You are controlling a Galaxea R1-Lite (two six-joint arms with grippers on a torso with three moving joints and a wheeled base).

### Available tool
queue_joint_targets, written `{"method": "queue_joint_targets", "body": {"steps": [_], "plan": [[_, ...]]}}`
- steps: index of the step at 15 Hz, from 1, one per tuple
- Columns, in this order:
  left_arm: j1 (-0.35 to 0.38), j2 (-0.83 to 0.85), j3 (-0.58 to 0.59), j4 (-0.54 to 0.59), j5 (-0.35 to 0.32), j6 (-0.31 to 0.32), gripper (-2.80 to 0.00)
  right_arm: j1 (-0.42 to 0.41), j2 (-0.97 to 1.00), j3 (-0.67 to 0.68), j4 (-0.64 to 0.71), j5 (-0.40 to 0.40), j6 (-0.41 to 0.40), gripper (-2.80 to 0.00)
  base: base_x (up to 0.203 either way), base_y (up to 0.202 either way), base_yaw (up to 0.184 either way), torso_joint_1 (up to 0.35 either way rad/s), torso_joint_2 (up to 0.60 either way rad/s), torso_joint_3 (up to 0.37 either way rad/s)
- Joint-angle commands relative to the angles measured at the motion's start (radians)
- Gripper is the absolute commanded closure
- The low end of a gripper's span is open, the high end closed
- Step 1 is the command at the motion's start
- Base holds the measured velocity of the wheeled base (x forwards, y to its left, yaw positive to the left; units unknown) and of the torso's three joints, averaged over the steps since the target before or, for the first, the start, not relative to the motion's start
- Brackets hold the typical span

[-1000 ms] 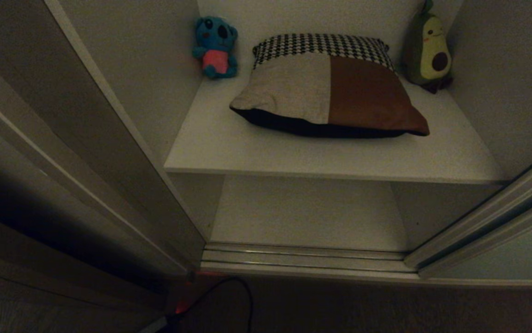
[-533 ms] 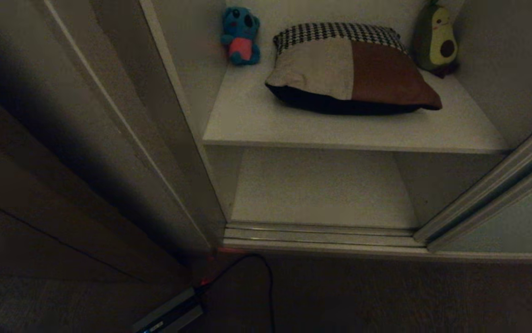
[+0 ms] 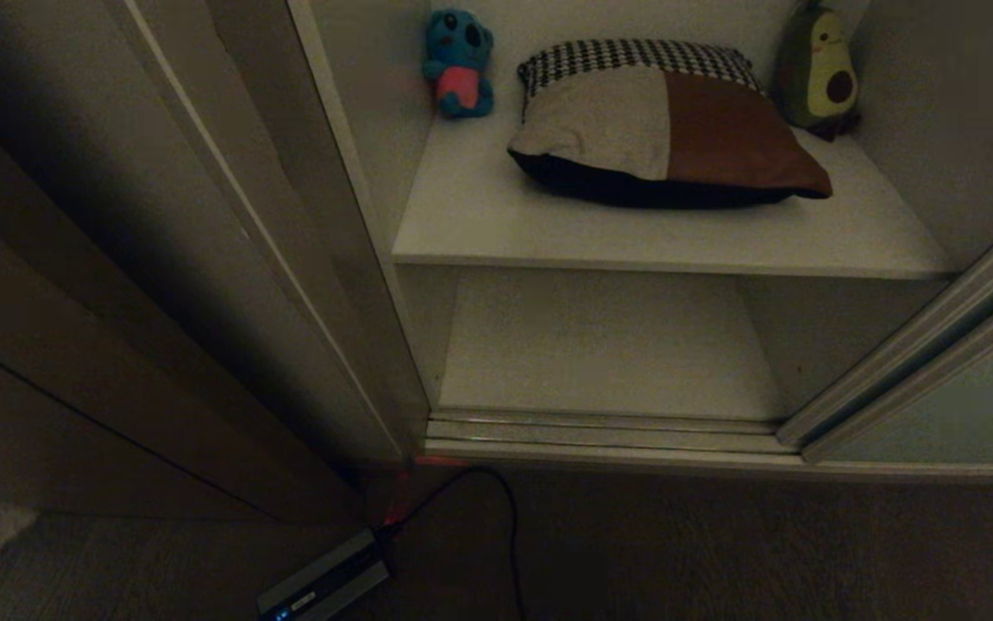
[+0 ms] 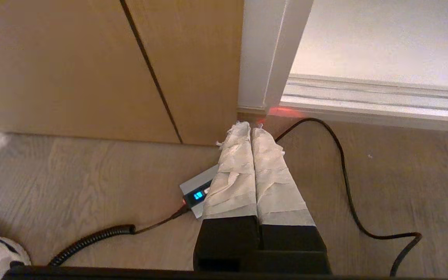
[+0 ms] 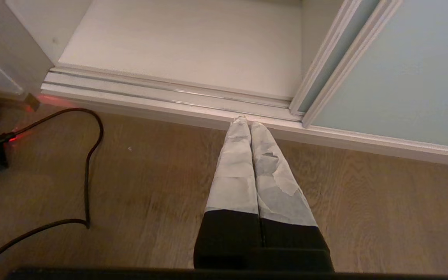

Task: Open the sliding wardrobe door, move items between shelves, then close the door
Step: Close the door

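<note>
The sliding wardrobe door [image 3: 962, 405] [image 5: 403, 77], pale grey-green in a white frame, stands pushed aside to the right, leaving the wardrobe open. On the upper shelf [image 3: 634, 241] lie the cushion [image 3: 669, 129], the teal koala plush [image 3: 459, 62] at the back left and the avocado plush [image 3: 820, 73] at the back right. The lower shelf [image 3: 608, 345] [image 5: 192, 42] is bare. Neither arm shows in the head view. My left gripper [image 4: 250, 127] is shut and empty, held back from the wardrobe. My right gripper [image 5: 246, 121] is shut and empty, held back from the floor track.
A ribbed metal floor track [image 3: 600, 431] [image 5: 161, 93] runs along the wardrobe's foot. A small grey device with a blue display [image 4: 196, 192] [image 3: 323, 586] and black cables [image 4: 344, 179] [image 5: 87, 171] lie on the wooden floor. Brown wooden panelling [image 4: 91, 66] stands at the left.
The whole head view has shifted: the wardrobe now sits further right and higher in the picture, and more floor with the grey device shows. The items have not moved.
</note>
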Motion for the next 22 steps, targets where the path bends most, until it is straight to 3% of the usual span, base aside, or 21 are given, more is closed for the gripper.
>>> {"method": "queue_joint_targets", "body": {"steps": [1,7,16,22], "plan": [[0.0,0.002,0.0,0.0,0.0,0.0,0.0,-0.001,0.0,0.003,0.0,0.0,-0.001,0.0,0.0,0.0,0.0,0.0,0.0,0.0],[0.0,0.002,0.0,0.0,0.002,0.0,0.0,0.0,0.0,0.003,0.0,0.0,-0.001,0.0,-0.01,-0.006,0.001,0.001,0.0,0.001],[0.0,0.002,0.001,-0.002,0.001,0.0,0.0,0.0,0.0,0.003,0.0,0.002,-0.002,0.0,-0.165,-0.155,0.015,0.003,0.0,0.002],[0.0,0.002,0.001,-0.002,0.0,0.0,0.0,0.0,0.0,0.003,0.0,0.002,-0.001,0.0,0.0,0.0,0.0,0.0,0.0,0.0]]}}
